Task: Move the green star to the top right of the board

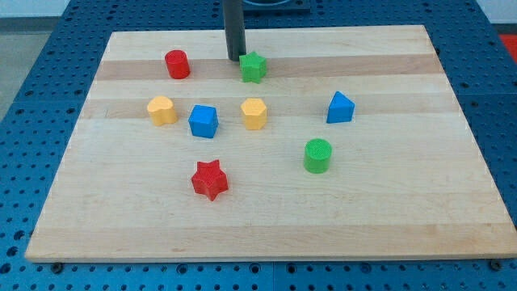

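Note:
The green star (pixel 253 67) lies near the view's top, a little left of the board's middle. My tip (pixel 235 58) stands just to the star's upper left, close to it or touching it; I cannot tell which. The rod rises straight up out of the view's top.
On the wooden board (pixel 404 210): a red cylinder (pixel 177 64) left of the tip, a yellow block (pixel 161 110), a blue cube (pixel 203 121), a second yellow block (pixel 254 114), a blue block (pixel 340 107), a green cylinder (pixel 317 155) and a red star (pixel 210 179).

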Tool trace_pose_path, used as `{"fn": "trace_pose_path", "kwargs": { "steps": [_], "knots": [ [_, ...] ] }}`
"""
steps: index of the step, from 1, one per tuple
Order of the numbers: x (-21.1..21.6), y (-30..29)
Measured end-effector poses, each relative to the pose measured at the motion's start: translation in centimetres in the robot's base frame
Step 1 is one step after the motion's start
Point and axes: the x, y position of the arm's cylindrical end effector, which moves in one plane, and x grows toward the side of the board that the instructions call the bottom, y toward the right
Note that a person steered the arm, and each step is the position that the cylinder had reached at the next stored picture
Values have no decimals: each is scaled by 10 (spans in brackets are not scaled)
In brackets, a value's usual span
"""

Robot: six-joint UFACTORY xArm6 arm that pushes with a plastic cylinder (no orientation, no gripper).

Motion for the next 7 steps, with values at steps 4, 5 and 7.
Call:
{"fn": "trace_pose_path", "kwargs": {
  "steps": [4,5,7],
  "knots": [
    [39,-48],
    [44,-31],
    [38,70]
  ]
}}
